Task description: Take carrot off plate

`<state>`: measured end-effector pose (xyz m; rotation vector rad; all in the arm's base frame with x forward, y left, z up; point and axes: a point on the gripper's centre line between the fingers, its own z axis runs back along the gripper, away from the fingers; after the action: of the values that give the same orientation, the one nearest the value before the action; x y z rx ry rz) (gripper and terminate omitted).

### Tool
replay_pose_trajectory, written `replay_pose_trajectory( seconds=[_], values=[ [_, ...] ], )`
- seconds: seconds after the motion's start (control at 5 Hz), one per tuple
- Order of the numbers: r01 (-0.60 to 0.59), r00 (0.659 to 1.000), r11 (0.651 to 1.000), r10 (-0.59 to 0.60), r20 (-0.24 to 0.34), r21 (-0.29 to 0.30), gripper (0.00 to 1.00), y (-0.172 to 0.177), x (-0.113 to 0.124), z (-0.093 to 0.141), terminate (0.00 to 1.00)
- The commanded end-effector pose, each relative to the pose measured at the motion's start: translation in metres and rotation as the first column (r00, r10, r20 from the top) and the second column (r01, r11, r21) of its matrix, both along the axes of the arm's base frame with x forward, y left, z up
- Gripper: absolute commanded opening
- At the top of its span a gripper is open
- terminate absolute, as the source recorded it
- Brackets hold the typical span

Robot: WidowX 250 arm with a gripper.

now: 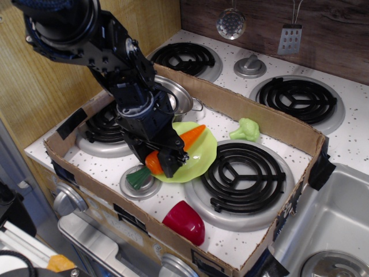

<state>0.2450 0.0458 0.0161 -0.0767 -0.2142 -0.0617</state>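
The orange carrot (191, 135) lies slanted across the lime-green plate (202, 155), its dark green stem end (138, 178) hanging past the plate's left rim over a small steel stove knob. My black gripper (168, 160) is down over the carrot's thick lower part, its fingers (171, 165) closed around it. The carrot's middle is hidden behind the gripper. The plate sits on the speckled stove top inside a cardboard frame.
A steel pot (174, 98) stands just behind the arm. A light green broccoli toy (245, 129) lies right of the plate. A dark red bowl-like object (184, 222) sits at the front. A black coil burner (242, 171) adjoins the plate. Cardboard walls (253, 115) surround the area.
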Motion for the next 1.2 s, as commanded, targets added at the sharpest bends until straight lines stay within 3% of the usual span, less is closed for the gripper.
replay_pose_trajectory(
  seconds=[0.0,0.2,0.4,0.6,0.8,1.0],
  values=[
    [-0.023,1.0,1.0,0.023,0.006,0.02,0.0,0.001,0.013,0.018,0.0],
    [-0.053,0.998,0.999,0.053,-0.037,-0.002,0.0,0.002,0.012,0.034,0.0],
    [-0.152,0.988,0.987,0.151,-0.024,-0.044,0.0,0.006,0.001,0.05,0.0],
    [-0.199,0.98,0.979,0.2,0.019,-0.039,0.0,0.014,-0.006,0.056,0.0],
    [-0.341,0.939,0.939,0.343,0.036,-0.054,0.0,0.025,-0.016,0.061,0.0],
    [-0.483,0.87,0.871,0.489,0.057,-0.093,0.0,0.036,-0.021,0.061,0.0]
  ],
)
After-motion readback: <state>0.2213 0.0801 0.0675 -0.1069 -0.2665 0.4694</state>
